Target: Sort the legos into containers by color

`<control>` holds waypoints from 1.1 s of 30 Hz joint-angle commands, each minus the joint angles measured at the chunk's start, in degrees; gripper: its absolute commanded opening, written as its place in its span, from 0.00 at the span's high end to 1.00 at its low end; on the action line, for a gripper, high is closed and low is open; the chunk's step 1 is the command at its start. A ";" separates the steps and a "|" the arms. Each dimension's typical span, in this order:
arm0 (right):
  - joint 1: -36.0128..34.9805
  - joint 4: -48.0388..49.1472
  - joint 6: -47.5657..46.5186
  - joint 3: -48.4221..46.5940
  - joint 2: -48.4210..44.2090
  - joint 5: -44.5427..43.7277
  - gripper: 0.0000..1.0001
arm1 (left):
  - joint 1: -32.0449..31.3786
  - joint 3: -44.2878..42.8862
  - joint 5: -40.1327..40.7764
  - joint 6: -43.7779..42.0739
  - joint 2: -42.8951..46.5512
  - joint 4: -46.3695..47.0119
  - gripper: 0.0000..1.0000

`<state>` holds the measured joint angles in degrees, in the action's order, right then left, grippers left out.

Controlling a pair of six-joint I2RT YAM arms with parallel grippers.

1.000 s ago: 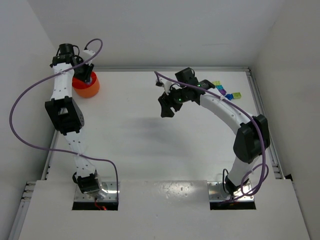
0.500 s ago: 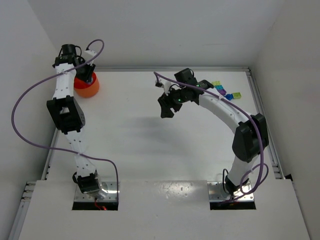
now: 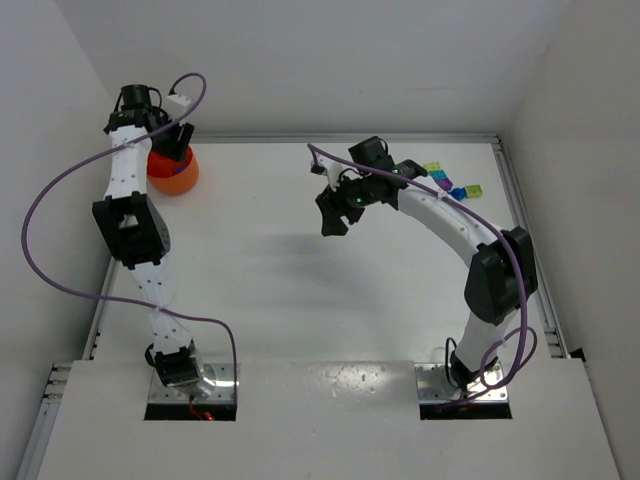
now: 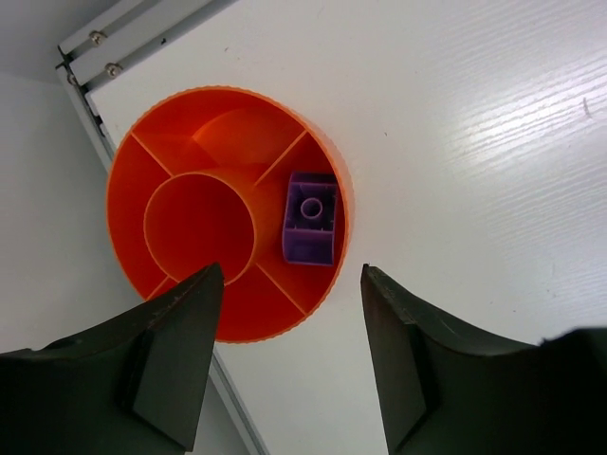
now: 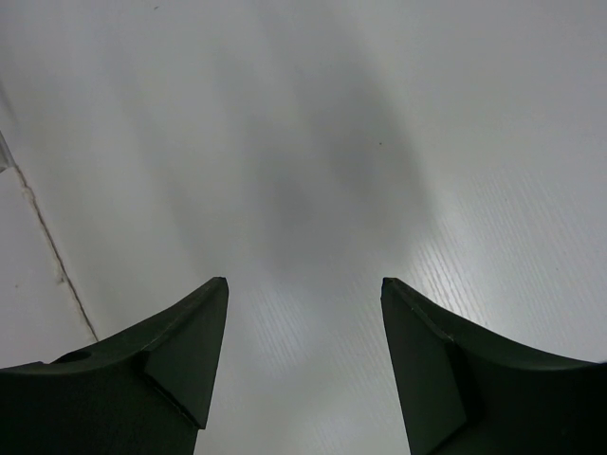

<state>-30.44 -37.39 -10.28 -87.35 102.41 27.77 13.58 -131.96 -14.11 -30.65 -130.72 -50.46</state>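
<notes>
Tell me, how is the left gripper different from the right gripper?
The left gripper hangs over the orange bowl with a purple lego in one compartment; the right gripper hangs over only white table. The left gripper is at the far left corner; the right gripper is nearer the middle. Both are open and empty.

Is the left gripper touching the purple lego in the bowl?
Apart. Left wrist view: the lego lies in a bowl compartment, visibly clear of both open fingers.

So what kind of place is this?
Likely a robot test bench: two arms bolted to a white walled-in table, an orange divided bowl holding one purple brick, other coloured bricks lying loose.
</notes>
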 commanded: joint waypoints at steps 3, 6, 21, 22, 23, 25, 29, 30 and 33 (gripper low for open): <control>0.38 1.44 0.70 -0.45 -2.74 -0.16 0.34 | 0.12 -2.07 -5.04 5.24 10.12 2.91 0.34; 1.43 3.01 2.98 1.65 -3.97 -3.06 0.36 | -0.40 1.51 -10.84 7.36 16.25 2.91 0.37; 23.57 3.91 -0.08 6.60 -8.20 -23.37 0.46 | -13.31 45.12 -21.66 22.30 48.36 18.37 0.41; 24.97 3.90 -0.70 5.27 -5.49 -23.37 0.46 | -14.02 45.65 -21.66 22.30 48.36 18.38 0.41; 27.51 3.90 -1.75 3.70 -3.73 -23.37 0.46 | -14.63 46.17 -21.66 23.00 48.36 18.38 0.41; 29.55 3.20 -2.89 -2.26 0.14 -23.37 0.46 | -15.34 46.18 -22.18 23.62 48.36 19.77 0.41; 34.11 -1.44 -1.24 -16.68 12.61 -23.90 0.46 | -16.39 47.41 -22.72 25.38 48.36 21.62 0.41; 34.65 -2.33 0.42 -22.28 17.60 -23.90 0.46 | -16.40 47.41 -22.72 25.90 48.36 21.63 0.41; 35.18 -6.02 1.84 -30.83 23.78 -24.43 0.43 | -16.40 47.41 -22.72 25.91 47.83 21.63 0.41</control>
<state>4.45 -38.68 -10.35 -111.09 122.80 4.32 -2.22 -84.75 -35.40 -6.31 -83.40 -32.01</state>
